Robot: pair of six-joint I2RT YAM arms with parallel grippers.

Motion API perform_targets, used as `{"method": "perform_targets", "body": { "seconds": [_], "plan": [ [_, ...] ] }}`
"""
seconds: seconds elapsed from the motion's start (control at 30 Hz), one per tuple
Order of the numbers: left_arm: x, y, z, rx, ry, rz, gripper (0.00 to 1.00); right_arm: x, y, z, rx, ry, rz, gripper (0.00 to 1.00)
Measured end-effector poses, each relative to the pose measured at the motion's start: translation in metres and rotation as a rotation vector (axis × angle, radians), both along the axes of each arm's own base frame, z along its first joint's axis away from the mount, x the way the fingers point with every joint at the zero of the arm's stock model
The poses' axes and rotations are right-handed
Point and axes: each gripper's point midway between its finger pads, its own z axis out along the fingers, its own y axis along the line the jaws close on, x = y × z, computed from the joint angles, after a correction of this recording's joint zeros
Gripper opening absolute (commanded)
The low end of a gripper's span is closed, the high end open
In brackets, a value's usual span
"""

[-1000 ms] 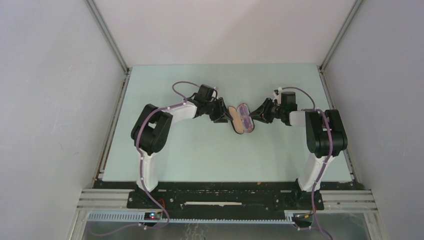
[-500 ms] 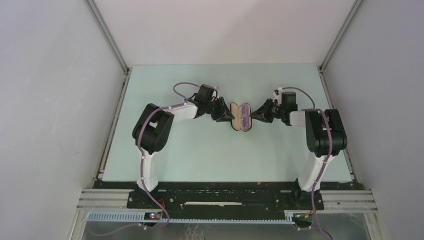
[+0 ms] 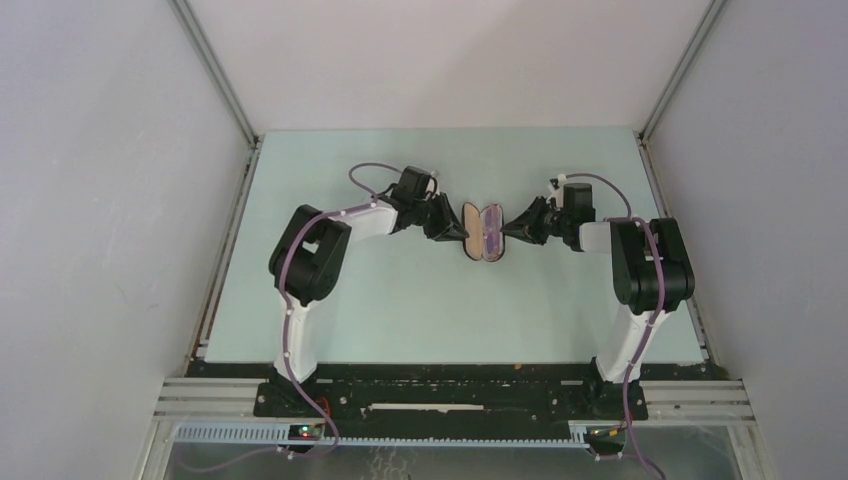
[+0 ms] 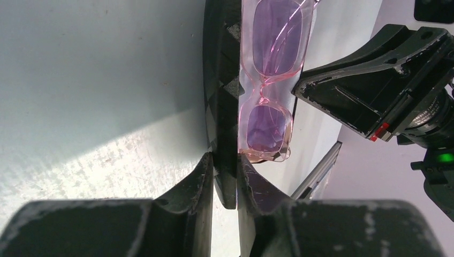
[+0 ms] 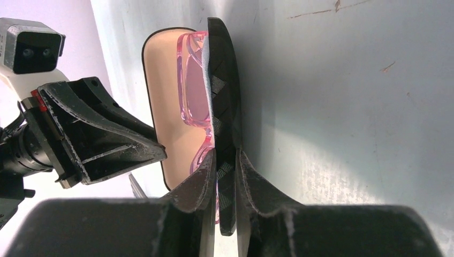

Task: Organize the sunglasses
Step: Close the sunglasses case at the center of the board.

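The sunglasses (image 3: 492,232), thin pink frame with purplish lenses, lie in the right half of an open black case (image 3: 481,233) at mid-table. Its left half shows tan lining (image 3: 469,231). My left gripper (image 3: 454,229) is shut on the left half's outer rim, and the left wrist view shows its fingers (image 4: 202,172) pinching the black shell (image 4: 220,80), with the sunglasses (image 4: 270,80) just beyond. My right gripper (image 3: 511,228) is shut on the right half's rim (image 5: 223,107). There the sunglasses (image 5: 194,91) sit against the shell, facing the tan lining (image 5: 163,91).
The pale green table (image 3: 420,300) is walled by white panels left, right and behind. Both arm bases (image 3: 450,395) stand at its near edge. Each wrist view shows the other gripper close across the case: the right one (image 4: 369,91) and the left one (image 5: 91,134).
Both grippers have closed onto the case's outer rims. The case has turned straighter and looks narrower, its two halves tipped up toward each other.
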Motion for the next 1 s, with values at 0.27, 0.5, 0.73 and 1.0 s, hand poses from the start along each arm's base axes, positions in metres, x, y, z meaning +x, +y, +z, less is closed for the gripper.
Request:
{"method": "perform_targets", "body": {
  "seconds": [0.27,0.5,0.73,1.0],
  "plan": [
    [0.004,-0.006,0.003,0.04,-0.004,-0.02,0.17,0.005,0.0,0.001,-0.032,-0.019,-0.026,0.16],
    [0.007,-0.014,0.006,0.092,-0.015,-0.041,0.17,0.01,-0.002,0.002,-0.073,-0.038,-0.059,0.15],
    [0.007,-0.02,0.006,0.107,0.001,-0.056,0.17,0.014,-0.004,0.002,-0.101,-0.052,-0.083,0.15],
    [0.008,-0.024,0.008,0.112,0.008,-0.063,0.18,0.017,-0.004,0.003,-0.128,-0.07,-0.099,0.15]
  ]
}}
